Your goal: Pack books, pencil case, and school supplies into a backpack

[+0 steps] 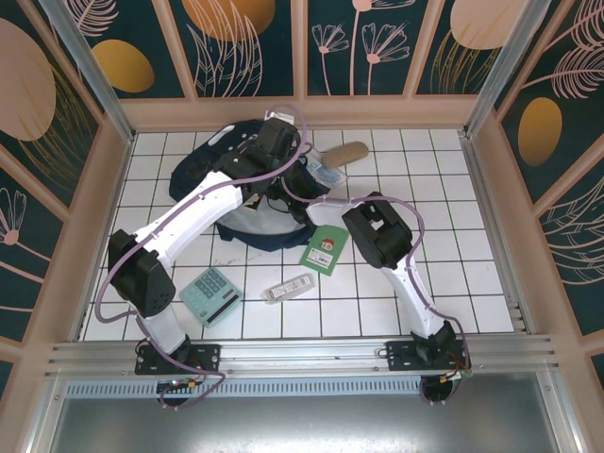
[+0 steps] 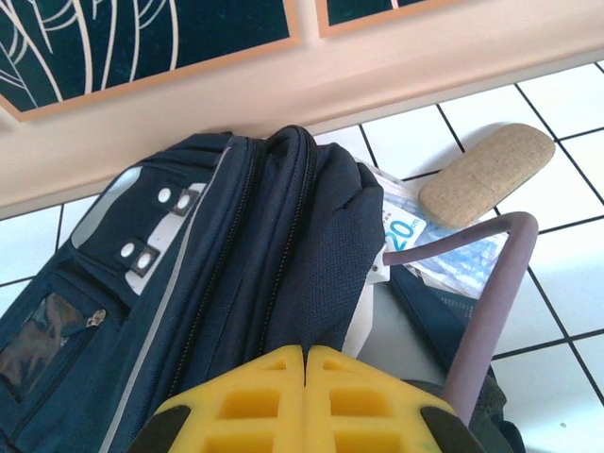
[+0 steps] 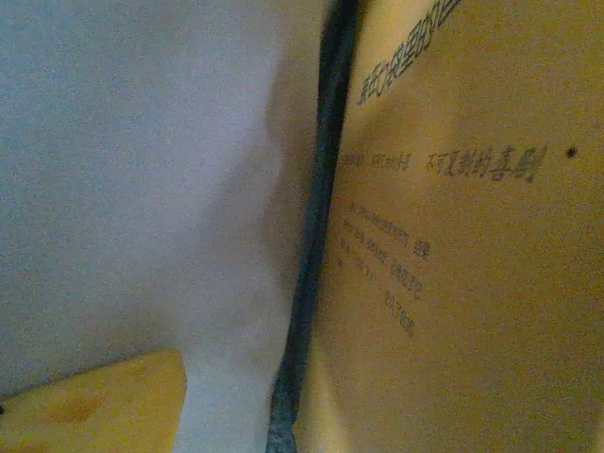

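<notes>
The navy backpack [image 1: 247, 219] lies at the back middle of the tiles. My left gripper [image 2: 305, 351] is shut on a fold of the backpack [image 2: 236, 255] at its opening and holds it up. My right arm [image 1: 377, 236] reaches into that opening. Inside, a yellow-orange book [image 3: 462, 264] with printed lines stands against the pale lining. My right gripper [image 3: 283, 420] is open, and one yellow finger [image 3: 94, 406] stands off to the left, clear of the book. The tan pencil case [image 1: 346, 152] and a clear bluish packet [image 1: 327, 173] lie beside the backpack.
A small green book [image 1: 324, 251], a slim white-grey bar [image 1: 288, 288] and a mint-green calculator [image 1: 209, 294] lie on the tiles in front of the backpack. A purple cable [image 2: 491, 311] crosses the opening. Patterned walls [image 1: 302, 57] fence the table.
</notes>
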`<state>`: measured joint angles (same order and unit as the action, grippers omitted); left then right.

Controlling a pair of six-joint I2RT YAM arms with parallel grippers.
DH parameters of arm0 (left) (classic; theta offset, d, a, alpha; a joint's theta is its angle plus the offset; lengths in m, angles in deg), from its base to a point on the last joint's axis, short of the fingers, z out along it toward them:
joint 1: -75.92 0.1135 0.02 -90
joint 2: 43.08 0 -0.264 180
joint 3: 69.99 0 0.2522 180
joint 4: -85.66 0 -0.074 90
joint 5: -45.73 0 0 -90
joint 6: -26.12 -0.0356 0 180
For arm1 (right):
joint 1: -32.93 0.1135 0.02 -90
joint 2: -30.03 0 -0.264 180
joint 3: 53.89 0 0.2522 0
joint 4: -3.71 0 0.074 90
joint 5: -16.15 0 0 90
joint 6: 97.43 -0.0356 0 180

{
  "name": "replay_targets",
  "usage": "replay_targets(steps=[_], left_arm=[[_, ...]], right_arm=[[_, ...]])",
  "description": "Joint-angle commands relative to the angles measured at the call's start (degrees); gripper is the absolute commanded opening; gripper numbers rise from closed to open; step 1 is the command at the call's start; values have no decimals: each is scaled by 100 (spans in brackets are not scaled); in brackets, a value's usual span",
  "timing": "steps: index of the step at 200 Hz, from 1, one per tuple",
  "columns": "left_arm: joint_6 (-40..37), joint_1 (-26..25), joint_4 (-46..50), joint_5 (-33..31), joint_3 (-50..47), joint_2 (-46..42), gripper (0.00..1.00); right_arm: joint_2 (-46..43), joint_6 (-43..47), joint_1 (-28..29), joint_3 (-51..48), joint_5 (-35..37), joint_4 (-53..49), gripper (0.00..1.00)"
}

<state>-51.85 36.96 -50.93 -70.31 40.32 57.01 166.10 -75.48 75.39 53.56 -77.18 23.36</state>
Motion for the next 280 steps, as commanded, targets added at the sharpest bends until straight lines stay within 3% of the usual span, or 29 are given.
replay_targets(steps=[1, 37, 101, 129, 180, 198, 253, 280], left_arm=[[34, -106, -317, 197, 200, -157, 0], [16, -110, -325, 143, 171, -150, 0], [9, -105, -317, 135, 162, -139, 0], [11, -102, -326, 132, 155, -146, 0], [10, -99, -322, 142, 161, -114, 0], [4, -99, -321, 146, 163, -104, 0], [34, -98, -312, 262, 188, -60, 0], [57, -100, -308, 318, 206, -44, 0]], right_arm=[[-467, 962, 18, 308, 101, -1618, 73], [-731, 1459, 34, 412, 326, -2495, 80], [-1423, 1836, -26, -219, 83, -2360, 83], [-1657, 2045, -121, -511, 186, -2416, 94], [-1798, 1826, -282, -1213, -421, -2050, 80], [-1697, 1717, -264, -1274, -740, -1876, 61], [-1228, 1432, -91, -948, -1227, -1769, 50], [-829, 1462, 45, -271, -1305, -2042, 51]])
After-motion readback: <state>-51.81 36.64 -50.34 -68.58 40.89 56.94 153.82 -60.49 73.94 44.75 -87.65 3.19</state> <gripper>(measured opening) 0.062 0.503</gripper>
